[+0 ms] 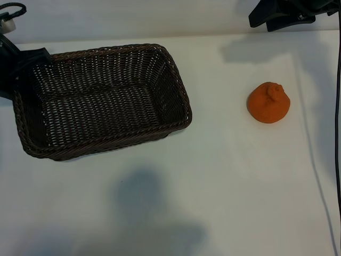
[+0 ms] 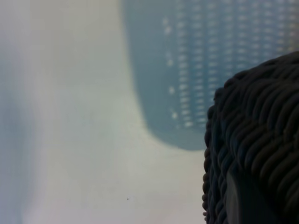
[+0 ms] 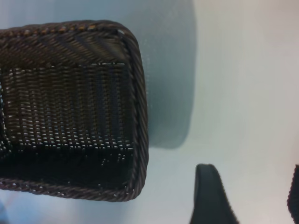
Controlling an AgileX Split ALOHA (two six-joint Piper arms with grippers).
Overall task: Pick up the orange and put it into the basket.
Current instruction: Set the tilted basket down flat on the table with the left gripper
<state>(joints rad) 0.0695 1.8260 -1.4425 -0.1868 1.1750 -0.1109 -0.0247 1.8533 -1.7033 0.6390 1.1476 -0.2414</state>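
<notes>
The orange (image 1: 268, 102), small and round with a knob on top, lies alone on the white table right of centre. The dark brown wicker basket (image 1: 178, 90) stands at the left, with nothing inside. My left gripper (image 1: 29, 57) reaches in from the left edge and sits on the basket's far left corner. Its wrist view is filled on one side by the braided rim (image 2: 257, 130), pressed against a finger. My right gripper (image 1: 269, 18) hangs at the back right, behind the orange and apart from it. It is open, with bare table between its fingers (image 3: 210, 196).
A black cable (image 1: 337, 133) runs down the table's right edge. The white table (image 1: 224, 186) stretches between the basket and the orange. The right wrist view shows the basket's near corner (image 3: 140, 116) to one side of the open gripper.
</notes>
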